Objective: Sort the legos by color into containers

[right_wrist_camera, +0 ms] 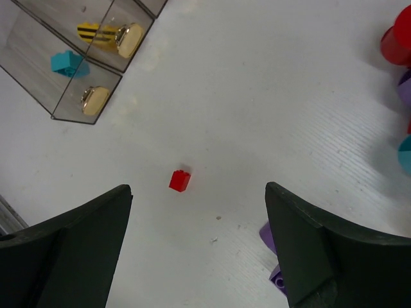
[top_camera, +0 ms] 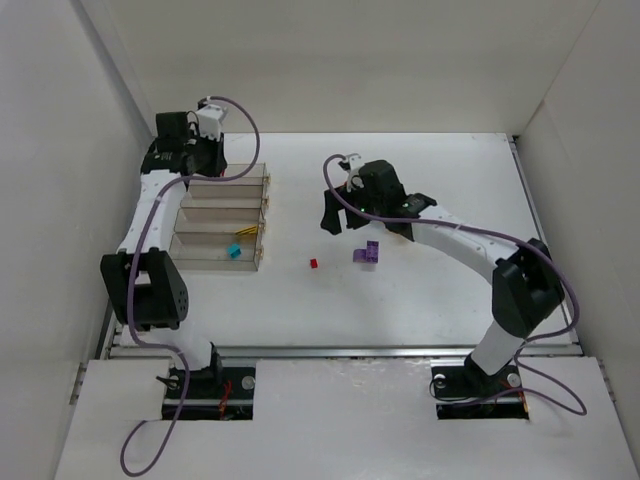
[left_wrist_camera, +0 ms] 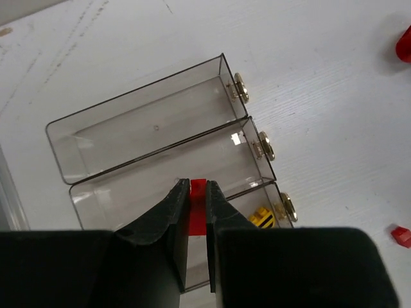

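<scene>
Bare desk [top_camera: 420, 300] rings the lone red brick [top_camera: 313, 264], open to approach from every side; purple bricks [top_camera: 367, 253] stand near its right, while the row of clear bins [top_camera: 215, 205] walls off the desk's left, well apart.

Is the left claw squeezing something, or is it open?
Shut. The left wrist view shows the left gripper pinching a red lego tight between its two fingers.
</scene>
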Controlling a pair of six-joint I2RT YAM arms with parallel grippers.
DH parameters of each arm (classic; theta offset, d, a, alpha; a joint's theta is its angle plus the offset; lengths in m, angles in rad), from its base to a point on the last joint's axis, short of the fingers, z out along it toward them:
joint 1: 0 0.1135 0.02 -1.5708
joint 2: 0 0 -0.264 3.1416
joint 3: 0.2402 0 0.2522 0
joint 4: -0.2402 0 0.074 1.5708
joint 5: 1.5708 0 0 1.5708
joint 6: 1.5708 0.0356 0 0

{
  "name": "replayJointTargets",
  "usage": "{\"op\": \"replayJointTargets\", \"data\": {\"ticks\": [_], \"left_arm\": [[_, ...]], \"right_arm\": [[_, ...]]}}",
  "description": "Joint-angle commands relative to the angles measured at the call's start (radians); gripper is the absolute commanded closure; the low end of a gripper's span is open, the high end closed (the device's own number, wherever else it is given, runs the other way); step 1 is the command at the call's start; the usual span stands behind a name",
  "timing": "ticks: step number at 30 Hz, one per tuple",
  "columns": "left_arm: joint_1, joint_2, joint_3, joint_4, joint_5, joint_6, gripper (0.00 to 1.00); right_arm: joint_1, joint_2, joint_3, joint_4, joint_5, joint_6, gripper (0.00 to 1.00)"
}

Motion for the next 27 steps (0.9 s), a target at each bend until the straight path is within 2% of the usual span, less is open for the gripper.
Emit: {"op": "replayJointTargets", "data": {"ticks": [1,7,14,18,19,21,22,23,27], "left_arm": [[-0.014,0.082,-0.029,0.063,0.005,-0.004,1.0],[-0.014,0.176,-0.055,0.137,-0.026,0.101,1.0],[-0.014,0.262,-0.041,0.146,-0.059,0.125,1.0],[-0.014,0.262,-0.041,0.146,-0.059,0.125,0.87],[-0.014,0.262,-0.052,0.146,-0.059,0.125,0.76],[-0.014,0.253,-0.063,0.146,-0.059,0.135,0.66],[-0.014,0.253,-0.072,0.146,-0.059,0.135,0.63],[-0.014,0.244,-0.072,0.146,-0.059,0.135,0.57],[-0.014,0.233,-0.081,0.146,-0.059,0.124,0.55]], "right_arm": [[0.015,0.022,0.06,0.01,-0.05,-0.017,0.11],[0.024,0.065,0.047,0.019,-0.07,-0.027,0.11],[0.055,0.094,0.038,0.01,-0.07,-0.027,0.11],[0.065,0.114,0.038,0.001,-0.07,-0.027,0.11],[0.065,0.114,0.047,0.001,-0.07,-0.027,0.11],[0.065,0.114,0.056,0.001,-0.07,-0.027,0.11],[0.065,0.123,0.057,-0.008,-0.07,-0.027,0.03],[0.074,0.123,0.066,-0.008,-0.07,-0.027,0.0],[0.093,0.134,0.084,-0.031,-0.049,-0.045,0.0]]}}
